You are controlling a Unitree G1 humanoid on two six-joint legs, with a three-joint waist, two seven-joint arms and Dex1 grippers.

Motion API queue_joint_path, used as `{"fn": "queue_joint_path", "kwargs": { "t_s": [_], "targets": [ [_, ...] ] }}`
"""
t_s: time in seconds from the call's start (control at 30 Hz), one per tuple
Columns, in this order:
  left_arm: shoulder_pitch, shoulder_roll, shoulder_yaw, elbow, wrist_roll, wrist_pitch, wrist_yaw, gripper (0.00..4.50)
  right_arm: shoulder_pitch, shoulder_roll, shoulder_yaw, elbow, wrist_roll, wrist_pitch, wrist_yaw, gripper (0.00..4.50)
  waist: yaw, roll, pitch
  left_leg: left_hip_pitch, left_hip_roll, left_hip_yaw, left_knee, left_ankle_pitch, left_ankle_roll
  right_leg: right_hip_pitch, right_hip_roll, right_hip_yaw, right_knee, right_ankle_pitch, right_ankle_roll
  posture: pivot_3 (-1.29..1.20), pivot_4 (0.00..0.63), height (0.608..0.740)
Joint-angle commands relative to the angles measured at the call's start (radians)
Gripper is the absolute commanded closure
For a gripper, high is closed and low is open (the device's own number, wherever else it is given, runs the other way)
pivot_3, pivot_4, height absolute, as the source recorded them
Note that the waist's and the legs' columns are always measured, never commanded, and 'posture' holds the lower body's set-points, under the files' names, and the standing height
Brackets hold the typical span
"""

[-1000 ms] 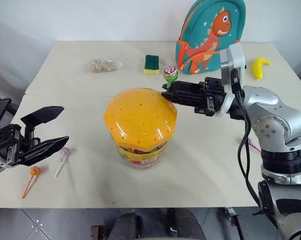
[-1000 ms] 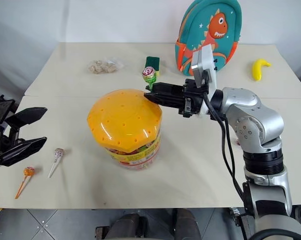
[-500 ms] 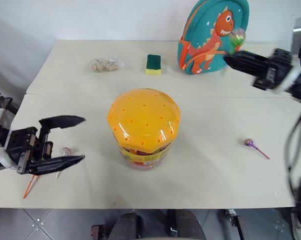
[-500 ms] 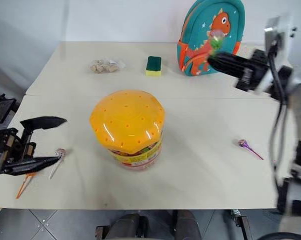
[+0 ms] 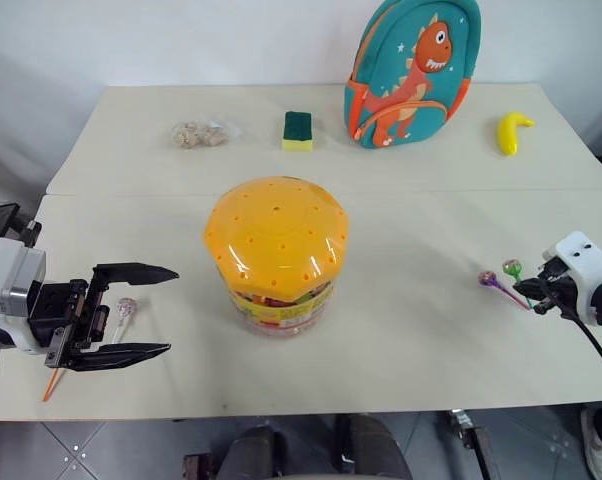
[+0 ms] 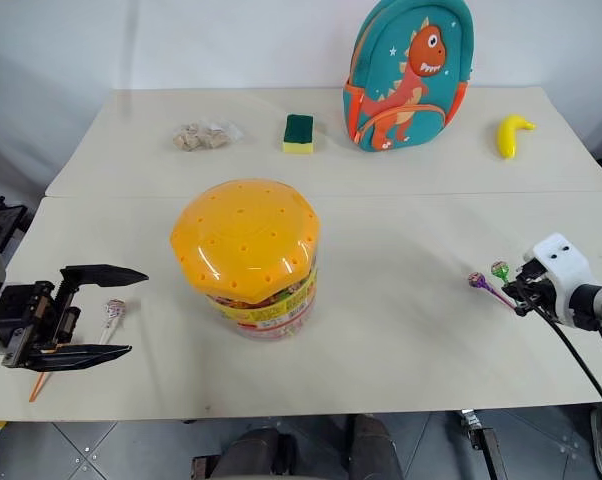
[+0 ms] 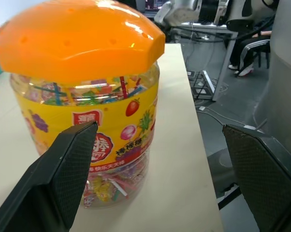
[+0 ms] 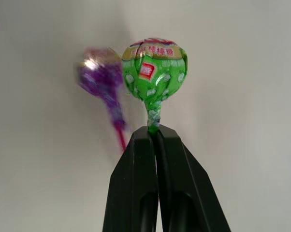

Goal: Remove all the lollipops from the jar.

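Surface [image 5: 431, 330]: two pale cream tabletops set edge to edge, the seam running across just behind the middle.
Backpack [image 5: 411, 75]: teal, with an orange dinosaur print and orange straps; stands upright at the far edge of the rear surface, right of centre.
Banana [image 5: 511, 131]: yellow, lying flat on the rear surface, to the right of the backpack and apart from it.
Sponge [image 5: 298, 130]: green top over a yellow base, lying flat, left of the backpack.
Clear bag [image 5: 199, 133]: small, holding pale beige lumps; left of the sponge, well apart.
Floor [image 5: 131, 450]: grey tiles, visible below the near edge.
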Motion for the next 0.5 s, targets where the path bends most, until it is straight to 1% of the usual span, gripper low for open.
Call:
{"fn": "queue_joint_path", "kwargs": {
  "t_s": [0.03,0.17,0.23,0.27,0.33,0.4,0.47,0.5],
  "targets": [
    [0.013,0.014,0.035,-0.036,-0.022,0.021,0.026,0.11,0.000,0.001,-0.021,0.021,-0.012,-0.026,0.020,3.81,0.000,0.000,0.000,0.000,0.000,0.000,0.000,0.000,0.000,0.000,0.000,0.000,0.000,0.000,0.000,0.00,0.150,0.740],
    [0.012,0.024,0.050,-0.031,-0.033,0.057,0.052,0.11,0.008,-0.001,-0.047,0.020,0.007,-0.049,0.071,2.60,0.002,0.000,0.000,-0.001,0.000,-0.002,0.001,0.000,0.000,0.001,0.000,0.000,-0.001,0.000,0.000,0.00,0.150,0.740],
    [0.005,0.020,0.059,-0.018,-0.034,0.062,0.064,0.11,0.014,-0.004,-0.070,0.025,0.014,-0.078,0.093,1.90,0.002,0.000,0.000,-0.001,0.000,-0.002,0.001,0.000,0.000,0.001,0.000,0.000,-0.001,0.000,0.000,0.00,0.150,0.740],
    [-0.002,0.021,0.063,-0.001,-0.021,0.058,0.079,0.11,0.021,-0.001,-0.106,0.023,0.038,-0.138,0.133,1.66,0.002,0.000,0.000,-0.001,0.000,-0.002,0.001,0.000,0.000,0.001,0.000,0.000,-0.001,0.000,0.000,0.00,0.150,0.740],
    [-0.012,0.025,0.068,0.033,0.006,0.053,0.106,0.11,0.010,0.040,-0.204,0.007,0.145,-0.224,0.230,1.31,0.003,0.001,0.000,-0.001,0.000,-0.002,0.001,0.000,0.000,0.001,0.000,0.001,-0.001,0.000,0.000,0.00,0.150,0.740],
    [-0.015,0.029,0.067,0.071,0.045,0.029,0.117,0.11,-0.016,0.088,-0.287,-0.023,0.244,-0.290,0.304,0.72,0.003,0.001,0.000,-0.001,0.000,-0.003,0.001,0.000,0.000,0.001,0.001,-0.001,-0.001,0.000,0.000,0.00,0.150,0.740],
    [-0.013,0.030,0.067,0.106,0.084,-0.009,0.115,0.11,-0.040,0.112,-0.316,-0.060,0.281,-0.330,0.333,0.06,0.001,0.001,0.000,0.000,0.000,-0.002,0.000,0.000,0.000,0.001,0.001,-0.002,-0.001,0.000,0.000,0.00,0.150,0.740],
    [-0.012,0.032,0.067,0.120,0.097,-0.023,0.109,0.11,-0.052,0.116,-0.312,-0.090,0.289,-0.355,0.357,0.02,0.000,0.001,0.000,0.000,0.000,-0.001,0.000,0.000,0.000,0.001,0.001,-0.002,0.000,0.000,0.000,0.00,0.150,0.740]
  ]
}}
